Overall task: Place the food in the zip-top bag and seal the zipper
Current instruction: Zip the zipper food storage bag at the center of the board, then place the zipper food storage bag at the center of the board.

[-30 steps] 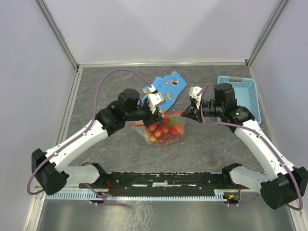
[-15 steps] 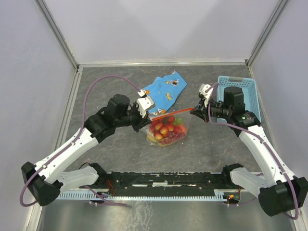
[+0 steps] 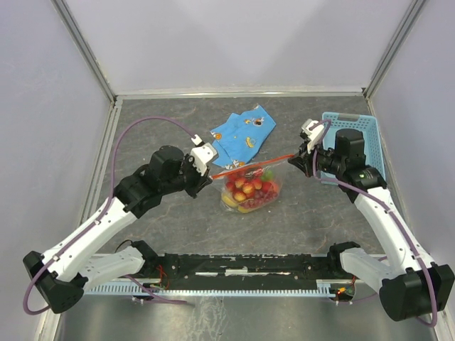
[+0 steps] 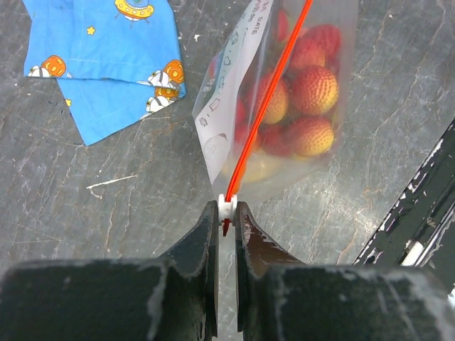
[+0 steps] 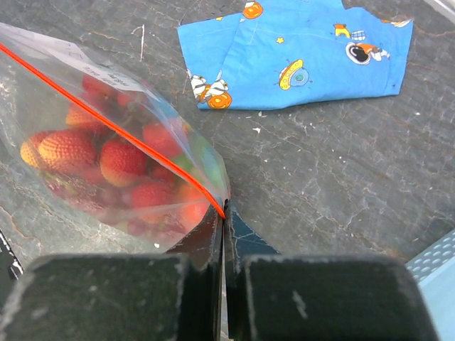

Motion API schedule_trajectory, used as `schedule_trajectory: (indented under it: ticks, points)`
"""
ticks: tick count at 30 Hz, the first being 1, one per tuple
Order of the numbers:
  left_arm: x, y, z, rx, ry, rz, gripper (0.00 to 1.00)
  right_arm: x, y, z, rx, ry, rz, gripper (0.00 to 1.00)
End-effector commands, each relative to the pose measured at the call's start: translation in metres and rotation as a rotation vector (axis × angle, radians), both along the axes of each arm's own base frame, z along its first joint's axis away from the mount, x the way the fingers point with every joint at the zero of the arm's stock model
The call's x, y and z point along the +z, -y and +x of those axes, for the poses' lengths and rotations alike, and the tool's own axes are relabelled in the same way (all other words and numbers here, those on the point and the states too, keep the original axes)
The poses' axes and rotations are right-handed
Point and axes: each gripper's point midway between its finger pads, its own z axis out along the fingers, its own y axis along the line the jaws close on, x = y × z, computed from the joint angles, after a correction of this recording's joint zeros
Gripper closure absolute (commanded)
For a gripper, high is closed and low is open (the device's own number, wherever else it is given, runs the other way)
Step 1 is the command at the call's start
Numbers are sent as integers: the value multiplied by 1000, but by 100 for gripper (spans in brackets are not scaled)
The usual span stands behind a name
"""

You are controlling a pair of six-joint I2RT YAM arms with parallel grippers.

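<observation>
Sealing looks finished: left tool (image 4: 226,215) clamps the zipper (image 4: 266,106) end, right tool (image 5: 222,214) clamps the zip-top bag (image 5: 121,149) corner; next, release gently.

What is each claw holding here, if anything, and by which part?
Both hold the zip-top bag by its zipper: the left claw is shut on the white slider at one end, the right claw pinches the opposite corner.
</observation>
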Motion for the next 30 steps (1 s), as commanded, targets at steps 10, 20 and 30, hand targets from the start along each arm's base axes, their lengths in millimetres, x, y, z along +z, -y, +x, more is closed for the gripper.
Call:
schedule_trajectory:
  ticks: [10,20,30]
  points:
    - [11,-12,15,204,-3,-103,92,26,1,23,-43,113,87,96]
    - [43,-15,28,316,44,-219,48,67,16,25,-198,162,157,39]
    - [102,-100,20,732,190,-407,13,87,92,10,-717,121,197,1]
